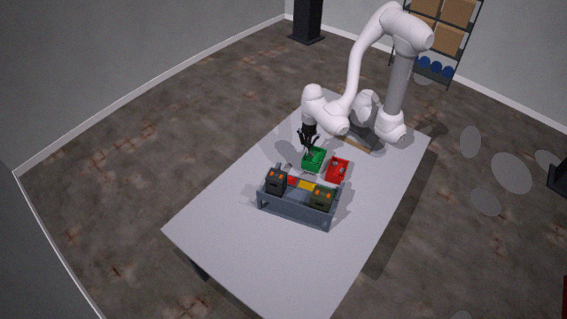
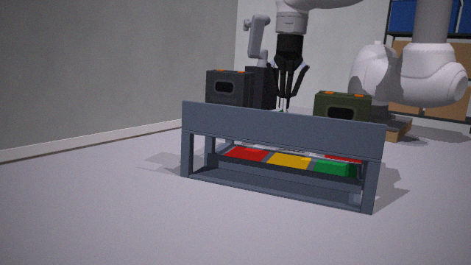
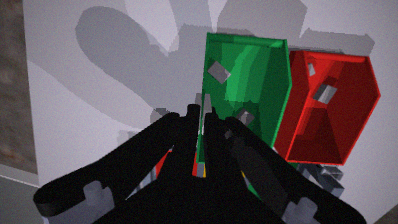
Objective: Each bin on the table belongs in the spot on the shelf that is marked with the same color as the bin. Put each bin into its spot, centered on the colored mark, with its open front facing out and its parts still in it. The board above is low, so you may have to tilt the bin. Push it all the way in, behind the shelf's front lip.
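Note:
My gripper (image 1: 308,152) (image 2: 283,106) (image 3: 202,102) points down and is shut on the side wall of the green bin (image 1: 312,165) (image 3: 252,70), the left wall in the wrist view. Grey parts lie in the green bin. Whether its base touches the table is unclear. The red bin (image 1: 337,172) (image 3: 351,132) stands close beside it, with grey parts inside. The grey-blue shelf (image 1: 294,212) (image 2: 283,126) carries a red mark (image 1: 291,180) (image 2: 244,154), a yellow mark (image 1: 306,185) (image 2: 289,161) and a green mark (image 2: 329,168) under its upper board.
A dark grey case (image 1: 276,186) (image 2: 213,96) and an olive case (image 1: 322,202) (image 2: 319,107) stand on the shelf's upper board, at opposite ends. The low board hangs over the marks. The robot's base stands behind the bins, on the table (image 1: 248,248).

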